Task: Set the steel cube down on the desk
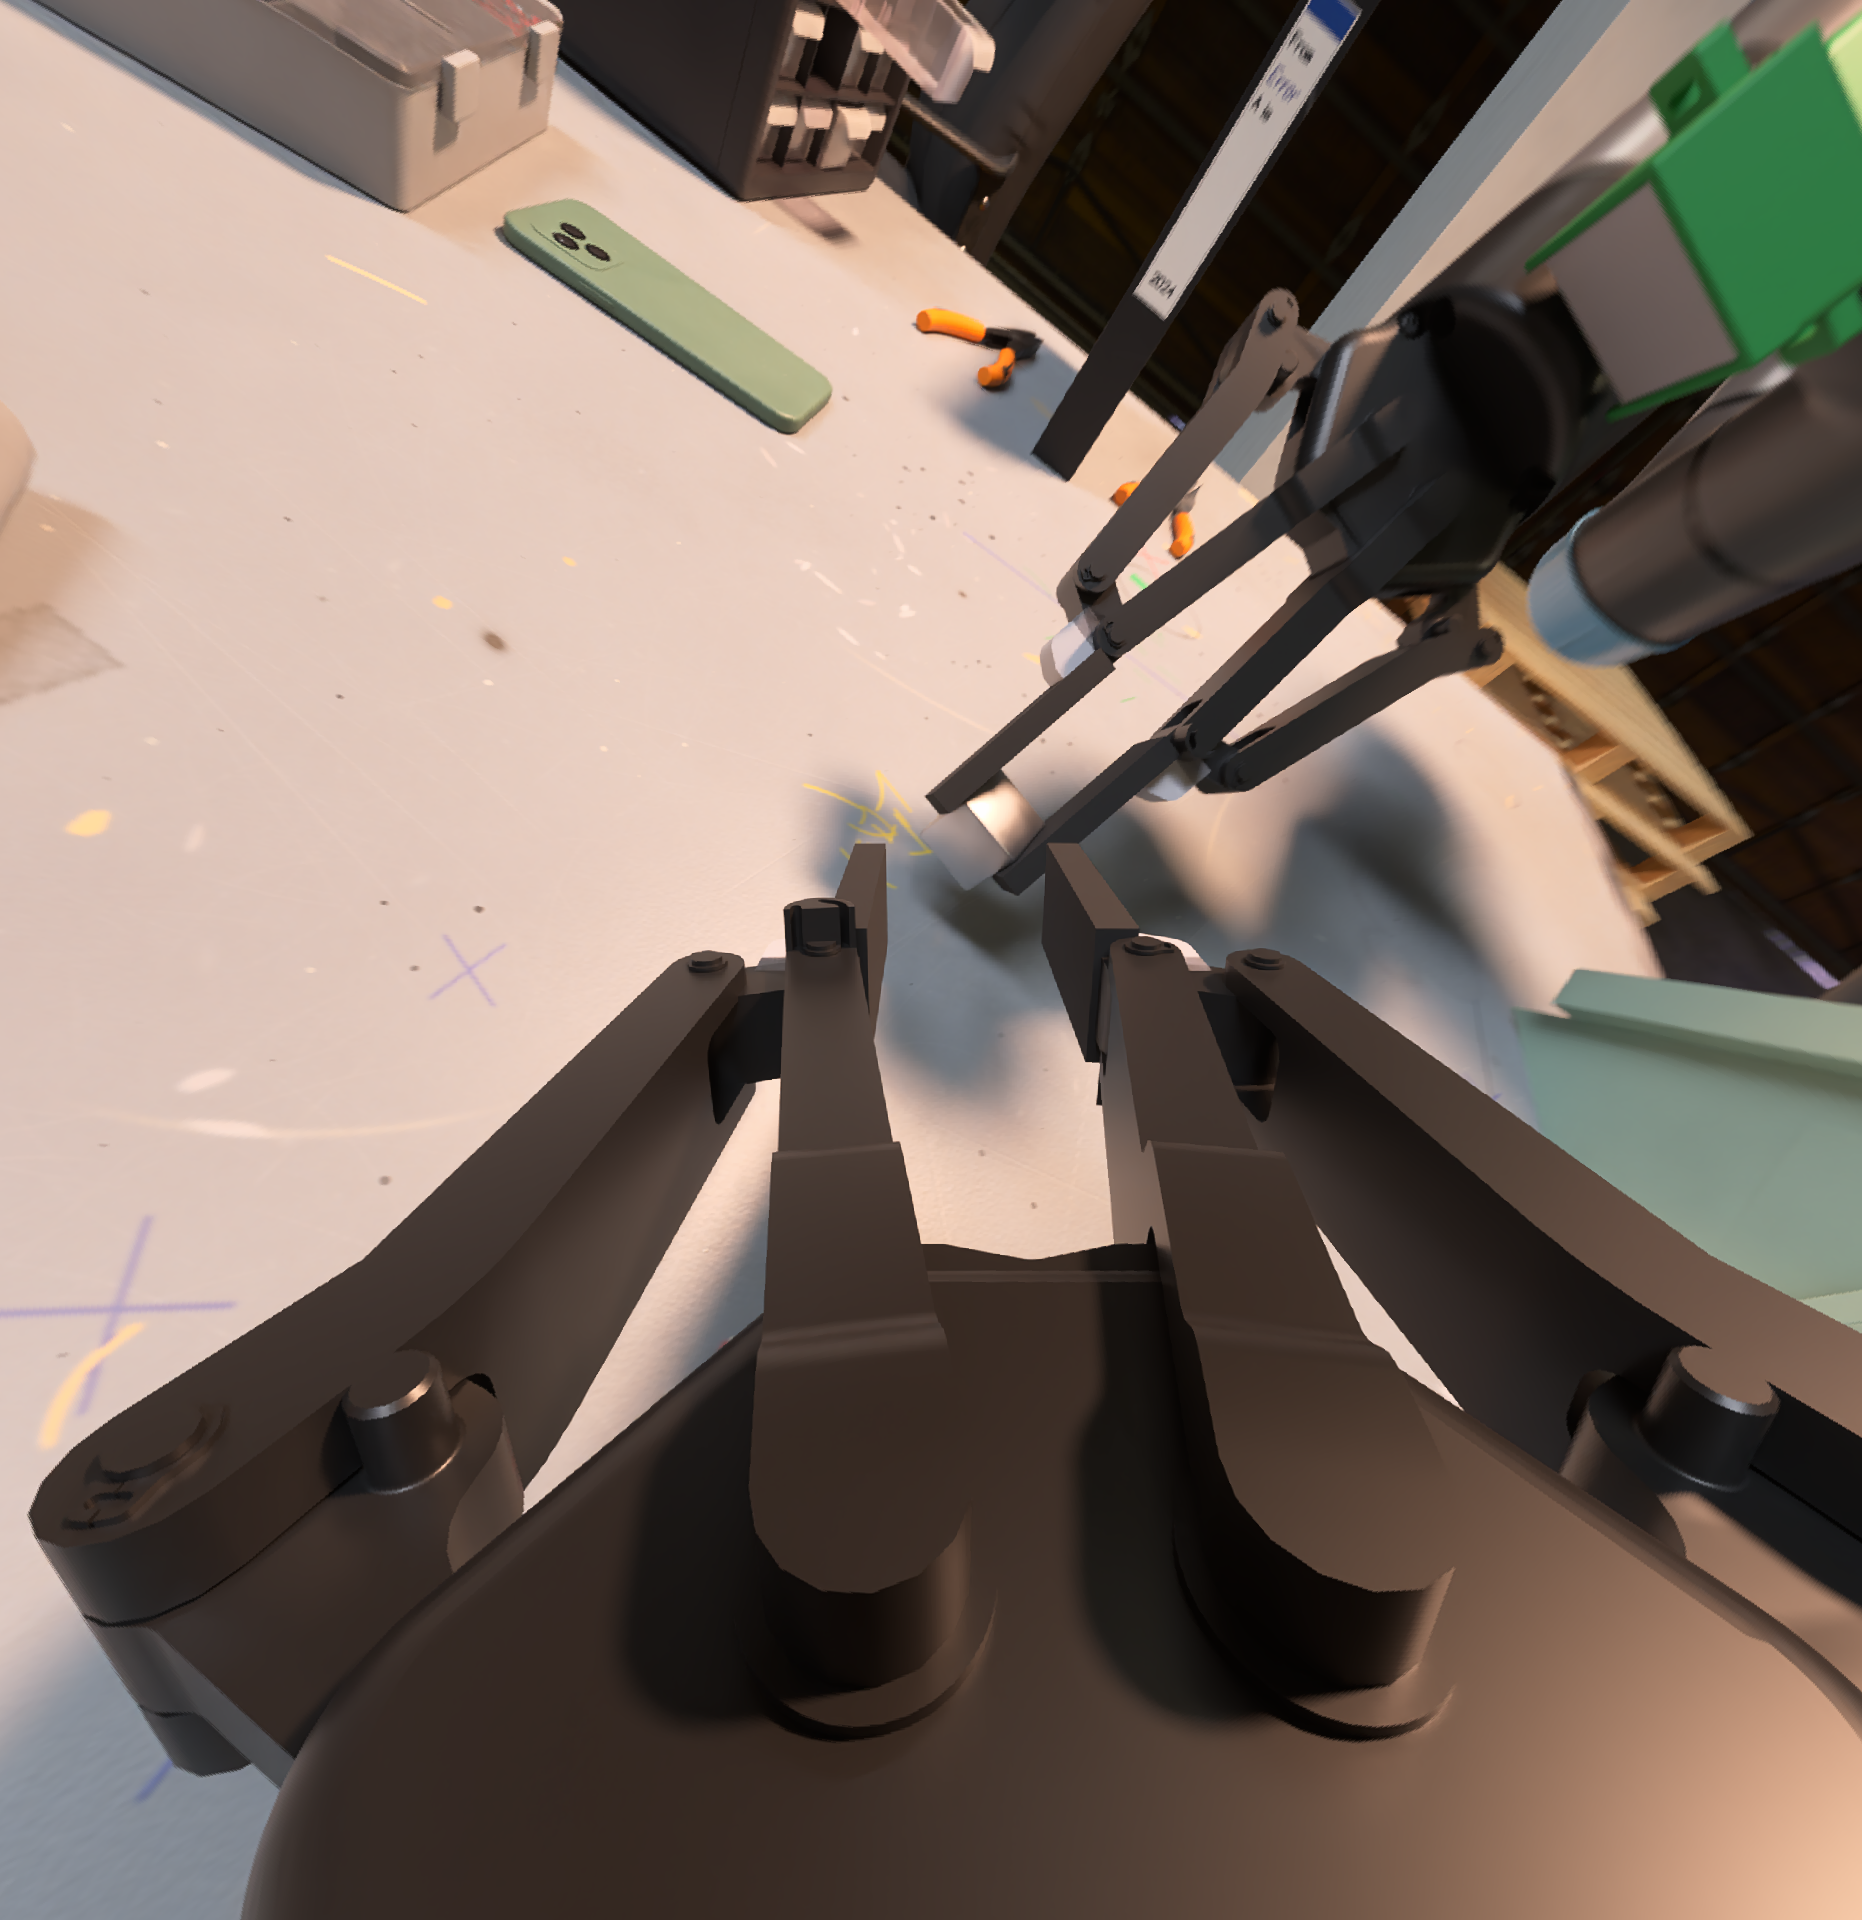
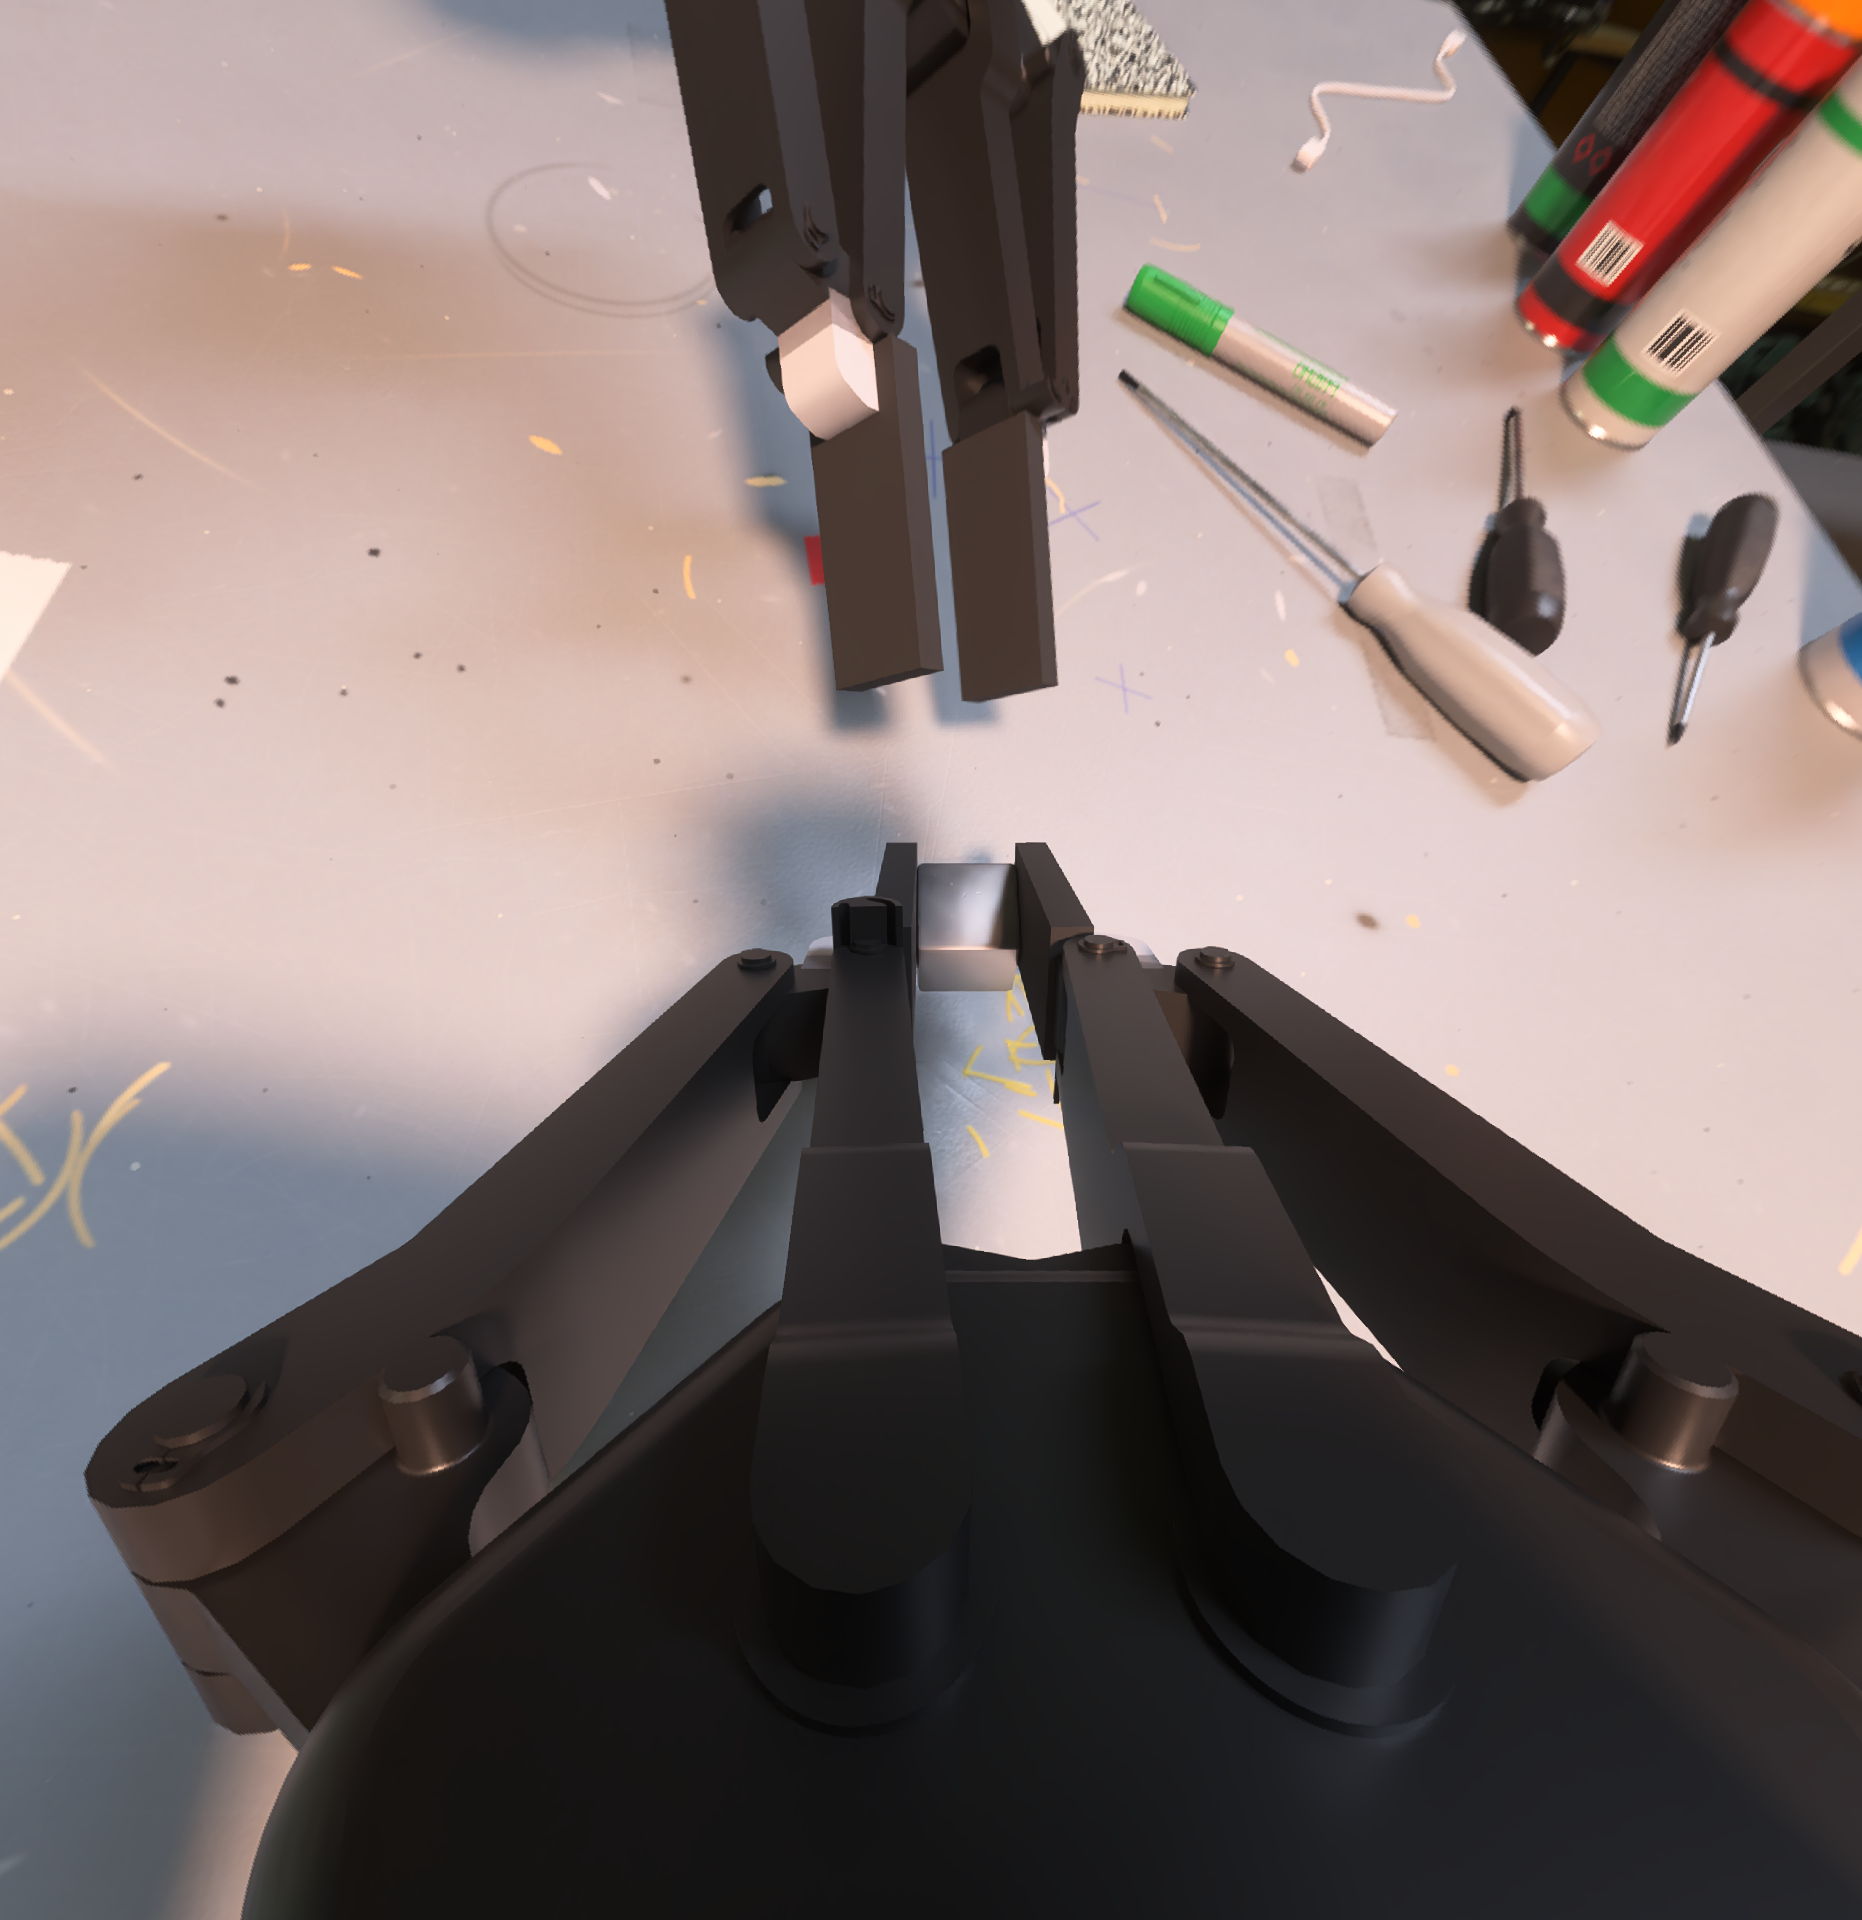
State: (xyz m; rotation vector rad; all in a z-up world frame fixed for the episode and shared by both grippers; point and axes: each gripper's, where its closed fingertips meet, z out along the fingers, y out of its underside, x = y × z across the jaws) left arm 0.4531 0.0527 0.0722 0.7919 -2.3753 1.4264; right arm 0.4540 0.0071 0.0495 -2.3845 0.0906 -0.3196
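Note:
The steel cube (image 2: 963, 920) is a small shiny block clamped between my right gripper's (image 2: 965, 868) fingertips, low over the white desk (image 2: 387, 727) above yellow scribbles. I cannot tell whether it touches the desk. In the left wrist view the right gripper (image 1: 977, 844) reaches in from the upper right with the cube (image 1: 994, 816) at its tips. My left gripper (image 1: 963, 868) is empty, its fingers a little apart, just short of the cube. It shows from above in the right wrist view (image 2: 948, 681), hanging beyond the cube.
A green phone (image 1: 667, 312), a grey case (image 1: 314, 83), a dark organiser (image 1: 781, 94), orange-handled pliers (image 1: 974, 338) and a binder (image 1: 1197, 239) lie beyond. A green marker (image 2: 1259, 353), screwdrivers (image 2: 1467, 665) and spray cans (image 2: 1685, 208) crowd the far right. A pale green box (image 1: 1716, 1122) is nearby.

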